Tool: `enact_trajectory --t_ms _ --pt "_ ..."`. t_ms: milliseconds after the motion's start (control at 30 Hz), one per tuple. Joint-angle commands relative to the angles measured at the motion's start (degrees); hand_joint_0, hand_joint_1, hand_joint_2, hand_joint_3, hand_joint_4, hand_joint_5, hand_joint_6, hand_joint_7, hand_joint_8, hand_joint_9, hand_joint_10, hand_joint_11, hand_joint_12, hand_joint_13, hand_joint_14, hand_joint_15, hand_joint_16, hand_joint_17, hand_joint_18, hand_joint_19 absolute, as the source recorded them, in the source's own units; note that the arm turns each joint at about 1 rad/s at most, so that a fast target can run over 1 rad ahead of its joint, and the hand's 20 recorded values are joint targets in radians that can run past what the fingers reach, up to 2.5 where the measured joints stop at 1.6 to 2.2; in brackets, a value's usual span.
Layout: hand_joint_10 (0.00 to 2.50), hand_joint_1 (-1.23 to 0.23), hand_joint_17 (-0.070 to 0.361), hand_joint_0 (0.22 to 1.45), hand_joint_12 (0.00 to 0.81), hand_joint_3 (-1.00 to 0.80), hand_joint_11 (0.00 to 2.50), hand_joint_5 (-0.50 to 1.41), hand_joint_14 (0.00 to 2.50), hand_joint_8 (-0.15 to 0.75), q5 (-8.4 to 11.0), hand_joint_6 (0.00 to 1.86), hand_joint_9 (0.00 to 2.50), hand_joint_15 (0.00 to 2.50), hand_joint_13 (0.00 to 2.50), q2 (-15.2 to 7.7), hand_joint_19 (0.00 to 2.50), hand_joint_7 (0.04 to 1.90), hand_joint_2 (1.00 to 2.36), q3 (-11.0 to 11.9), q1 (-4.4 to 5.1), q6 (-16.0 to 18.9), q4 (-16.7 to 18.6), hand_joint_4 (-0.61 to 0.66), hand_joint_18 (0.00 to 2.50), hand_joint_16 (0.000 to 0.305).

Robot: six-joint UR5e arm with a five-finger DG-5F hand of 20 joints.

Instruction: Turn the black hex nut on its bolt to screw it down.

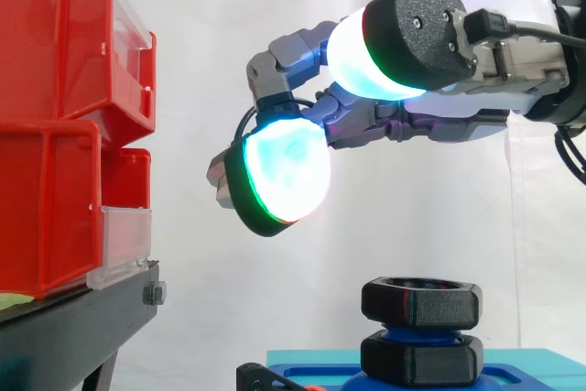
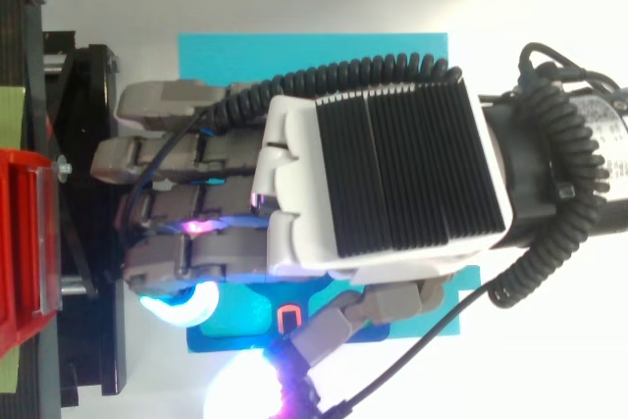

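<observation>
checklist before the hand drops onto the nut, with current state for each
1. The hand holds nothing: ok.
2. The upper black hex nut sits on the blue bolt, untouched: ok.
3. The hand is above the nut with a gap, side view: ok.
4. The hand is centred over the nut: cannot tell, the hand covers it from above.
5. Its fingers are apart from the red bins: ok.

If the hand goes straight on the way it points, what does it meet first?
Probably the red bins: the hand points towards them, at their height, above the nut. Depth is unclear, so it might pass beside them.
</observation>
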Motion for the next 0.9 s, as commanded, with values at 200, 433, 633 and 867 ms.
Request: enact_trajectory --t_ms 200,433,633,867 --pt "0.0 -0.3 0.09 0.49 0.324 -0.5 0.0 -0.06 0.0 0.233 3.03 0.5 0.63 0.0 0.39 0.0 0.13 1.11 1.0 -2.53 1.9 -0.27 0.34 0.24 0.15 0.04" --pt "0.0 -0.3 0.091 0.49 0.322 -0.5 0.0 -0.06 0.0 0.235 3.82 0.5 0.63 0.0 0.39 0.0 0.13 1.12 1.0 -4.73 2.34 -0.27 4.03 0.21 0.15 0.04" --pt "0.0 -0.3 0.089 0.5 0.321 -0.5 0.0 -0.03 0.0 0.241 3.65 0.5 0.69 0.0 0.4 0.0 0.14 1.3 1.0 -4.73 2.07 -0.27 3.24 0.16 0.16 0.04" --pt "0.0 -0.3 0.088 0.51 0.319 -0.5 0.0 -0.02 0.0 0.243 3.56 0.5 0.76 0.0 0.44 0.0 0.15 1.39 1.0 -4.73 1.72 -2.64 2.89 0.15 0.21 0.039"
